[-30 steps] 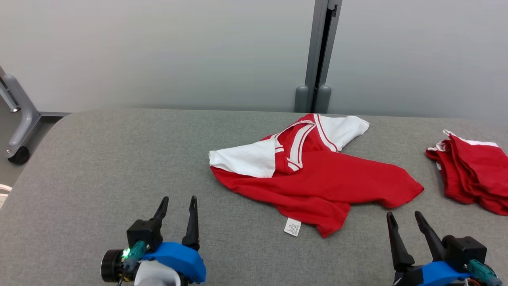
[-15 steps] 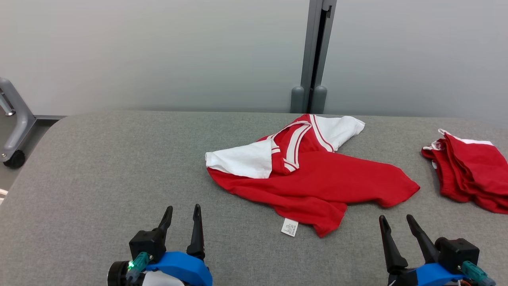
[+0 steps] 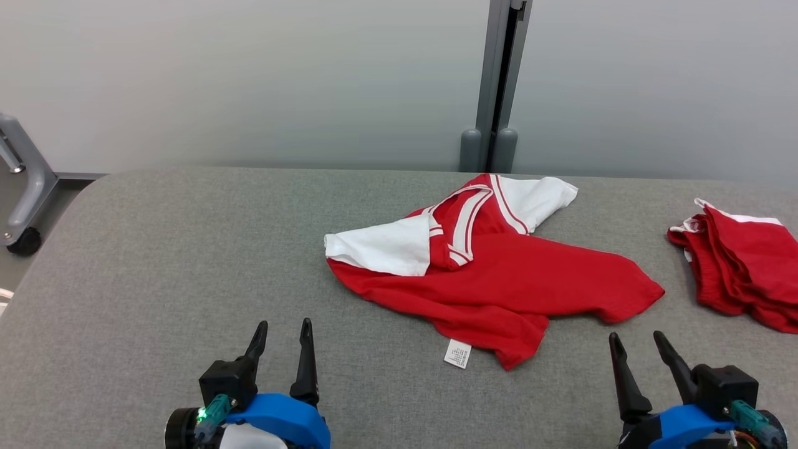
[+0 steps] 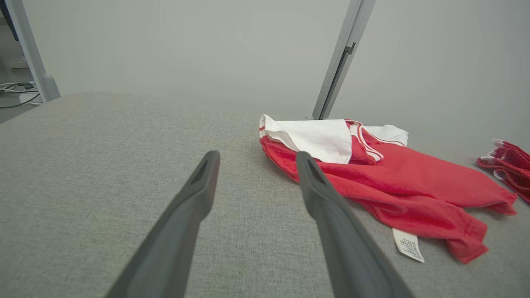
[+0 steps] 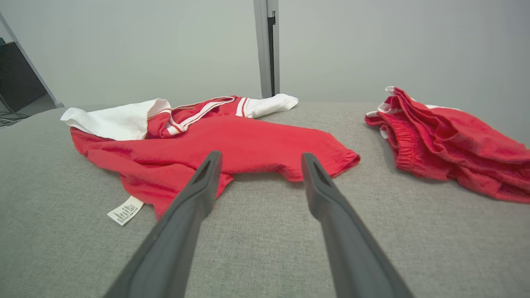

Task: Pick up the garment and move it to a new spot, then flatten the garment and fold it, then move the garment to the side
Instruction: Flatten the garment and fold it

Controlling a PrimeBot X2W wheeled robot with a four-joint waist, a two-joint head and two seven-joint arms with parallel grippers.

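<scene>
Two tools, left tool (image 3: 283, 323) and right tool (image 3: 636, 337), spread wide, empty, near garment (image 3: 499, 280) on bench (image 3: 156, 249); suggest pinching separate edges, lifting evenly.

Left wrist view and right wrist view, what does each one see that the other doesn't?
Left wrist view, not the right: the left gripper, open. Right wrist view, not the left: the right gripper, open too. Both: the red and white shirt lying crumpled, its white label, the red pile off to one side, and the grey post behind.
</scene>
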